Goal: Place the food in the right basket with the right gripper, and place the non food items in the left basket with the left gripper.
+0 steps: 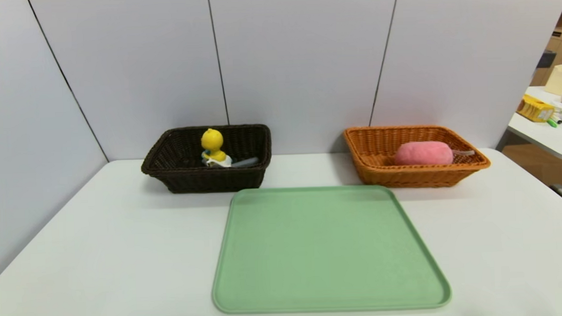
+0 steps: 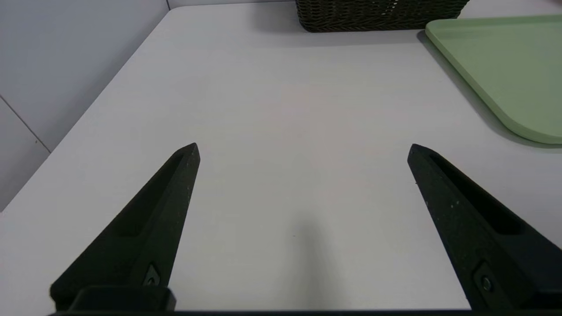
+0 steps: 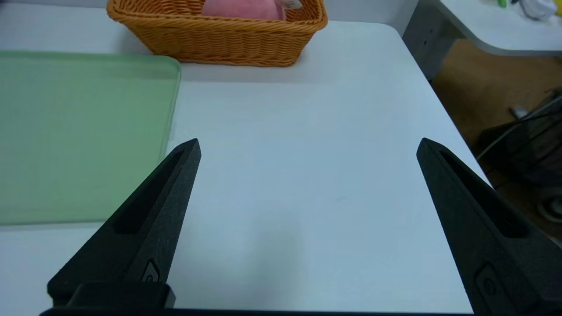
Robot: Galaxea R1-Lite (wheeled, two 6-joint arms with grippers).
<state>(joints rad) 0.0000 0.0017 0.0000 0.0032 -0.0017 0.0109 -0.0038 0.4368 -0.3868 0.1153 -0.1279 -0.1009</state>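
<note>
Holds left gripper [image 2: 303, 147] above the bare part of the table [image 1: 125, 257] to the left of the green tray [image 1: 331, 250], out of the head view, angled forward and down, with fingers released, spread wide around nothing. Holds right gripper [image 3: 309, 142] in a matching pose above the table to the right of the tray, likewise out of the head view, with fingers wide apart and gripping nothing. Rests the tray flat on a smooth white table, in front of the two baskets and between the grippers. Backs the table with pale grey panels [image 1: 301, 59] split by thin dark seams, and opens on the far right onto a second white table [image 1: 549, 141] with assorted items, above a brown floor [image 1: 534, 168]. Stands the yellow figure [image 1: 212, 141] upright in the dark brown left basket [image 1: 211, 181], head up, with long axis near vertical. Shows beside it a white piece [image 1: 220, 161] and a grey piece [image 1: 246, 163], the latter lying roughly left to right. Lays the pink plush item [image 1: 423, 153] on its side in the orange-brown right basket [image 1: 412, 177], with long axis left to right and pale strap [image 1: 463, 152] toward the right.
</note>
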